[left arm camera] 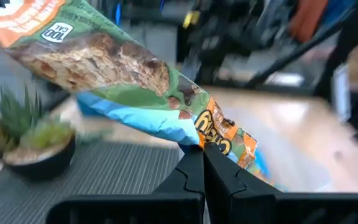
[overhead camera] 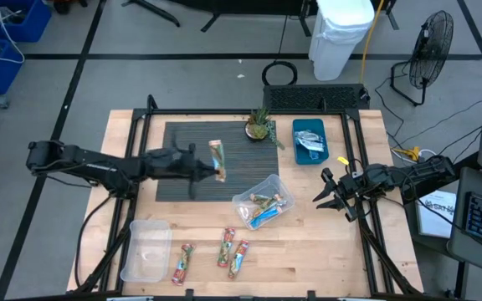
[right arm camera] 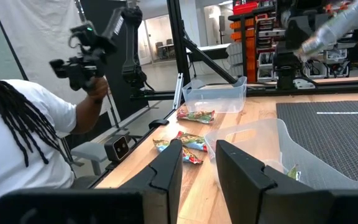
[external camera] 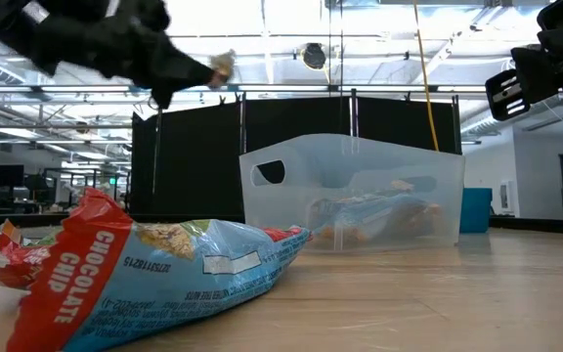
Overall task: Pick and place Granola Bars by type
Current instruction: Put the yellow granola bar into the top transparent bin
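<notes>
While the left gripper (overhead camera: 210,170) hangs over the dark ribbed mat (overhead camera: 182,142), its fingers are clamped together on the lower end of an orange-and-green granola bar (overhead camera: 217,159). The bar's long axis runs near to far, its free end pointing toward the far edge. The likely drop for it is the clear middle bin (overhead camera: 276,186), which sits just right of the gripper and slightly nearer, so the left arm is the closer one for that move.

Counting from the left: one empty clear bin (overhead camera: 145,249) at the near left corner; three bars lying loose on the tabletop (overhead camera: 325,251) just right of it, a red-ended bar (overhead camera: 182,264), a second bar (overhead camera: 226,247) and a third bar (overhead camera: 239,258), all lying roughly near to far; the middle bin with a few bars inside, their number hard to tell; a potted plant (overhead camera: 260,125) at the mat's far edge; and a blue bin (overhead camera: 310,140) holding silvery wrappers.

The right gripper (overhead camera: 331,195) waits at the right side, fingers slightly apart and holding nothing.
</notes>
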Action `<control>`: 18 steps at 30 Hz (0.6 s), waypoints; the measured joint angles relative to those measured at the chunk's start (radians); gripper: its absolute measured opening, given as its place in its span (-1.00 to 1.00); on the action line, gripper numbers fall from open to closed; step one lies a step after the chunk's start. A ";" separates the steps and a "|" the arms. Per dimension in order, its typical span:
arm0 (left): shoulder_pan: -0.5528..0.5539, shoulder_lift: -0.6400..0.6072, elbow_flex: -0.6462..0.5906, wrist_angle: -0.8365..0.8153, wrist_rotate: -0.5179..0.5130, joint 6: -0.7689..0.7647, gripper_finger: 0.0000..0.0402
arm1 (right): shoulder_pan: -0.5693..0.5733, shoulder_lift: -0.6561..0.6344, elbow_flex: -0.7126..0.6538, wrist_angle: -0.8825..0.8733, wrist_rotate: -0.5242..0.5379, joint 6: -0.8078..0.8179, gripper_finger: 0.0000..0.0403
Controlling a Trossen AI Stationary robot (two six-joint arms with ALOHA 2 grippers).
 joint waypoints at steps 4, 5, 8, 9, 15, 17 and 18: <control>-0.026 0.119 0.205 -0.271 -0.051 -0.008 -1.00 | 0.000 0.000 0.000 0.000 0.000 0.000 -0.56; -0.031 0.157 0.255 -0.320 -0.049 -0.008 -1.00 | 0.000 0.000 0.000 0.000 0.000 0.000 -0.56; -0.049 0.267 0.394 -0.448 -0.016 0.014 -1.00 | 0.000 0.000 0.000 -0.001 0.000 0.000 -0.56; -0.056 0.305 0.439 -0.484 -0.004 0.027 -1.00 | 0.000 0.000 0.000 0.000 0.000 0.000 -0.56; -0.097 0.497 0.660 -0.692 0.022 0.145 -1.00 | 0.000 0.000 0.000 0.000 0.000 0.000 -0.56; -0.106 0.555 0.717 -0.742 0.029 0.172 -1.00 | 0.000 0.000 0.000 0.000 0.000 0.000 -0.56; -0.109 0.582 0.741 -0.761 0.044 0.186 -1.00 | 0.000 0.000 0.000 0.000 0.000 0.000 -0.56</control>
